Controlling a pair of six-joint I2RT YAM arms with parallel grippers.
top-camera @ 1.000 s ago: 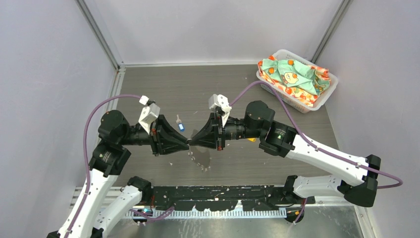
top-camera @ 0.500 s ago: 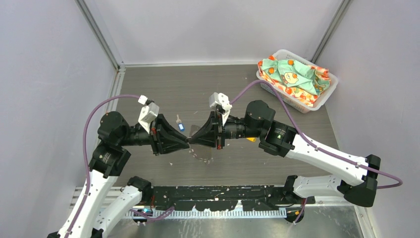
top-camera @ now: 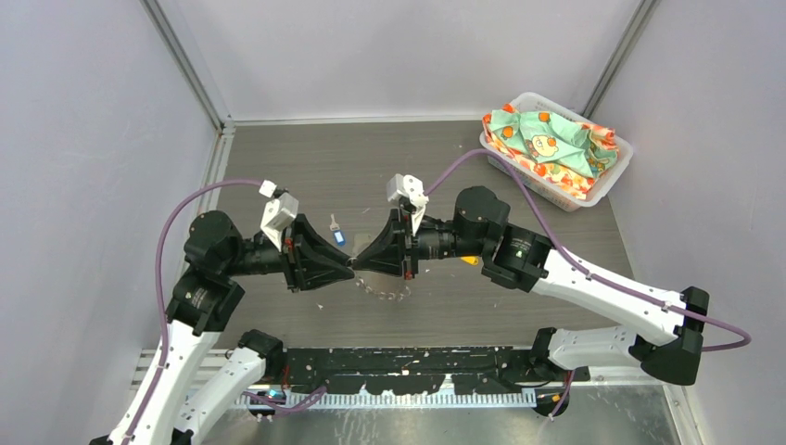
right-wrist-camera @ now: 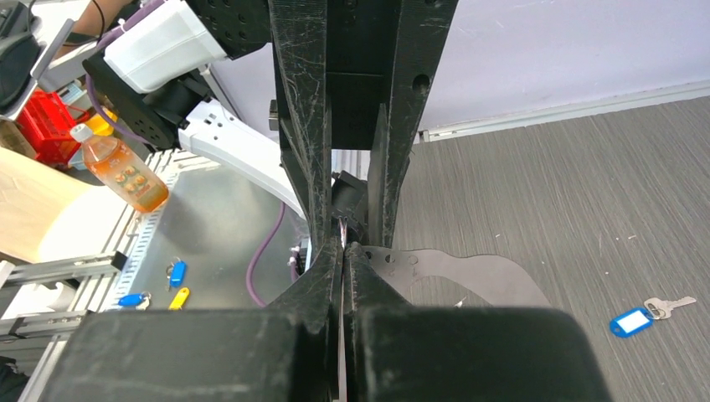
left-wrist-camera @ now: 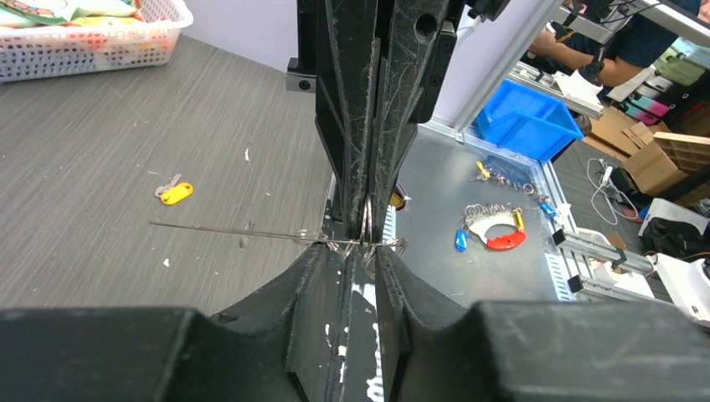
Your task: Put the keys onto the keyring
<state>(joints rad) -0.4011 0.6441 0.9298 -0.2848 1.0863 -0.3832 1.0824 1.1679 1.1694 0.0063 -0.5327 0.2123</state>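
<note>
Item: keyring [top-camera: 382, 289], a grey speckled loop, thin as wire when seen edge-on, held off the table [top-camera: 306, 167] roughly level where the two arms meet tip to tip.
Right gripper [top-camera: 360, 267]: jaws pressed together on the loop's edge.
Left gripper [top-camera: 350, 269]: jaws slightly parted around the same edge; whether it grips cannot be told.
Blue-headed key [top-camera: 338, 236]: flat on the table just beyond the tips, nearer the left arm, long axis front to back, silver blade pointing away.
Yellow-headed key [left-wrist-camera: 174, 193]: on the table under the right arm, well apart from the loop; neither key threaded yet
</note>
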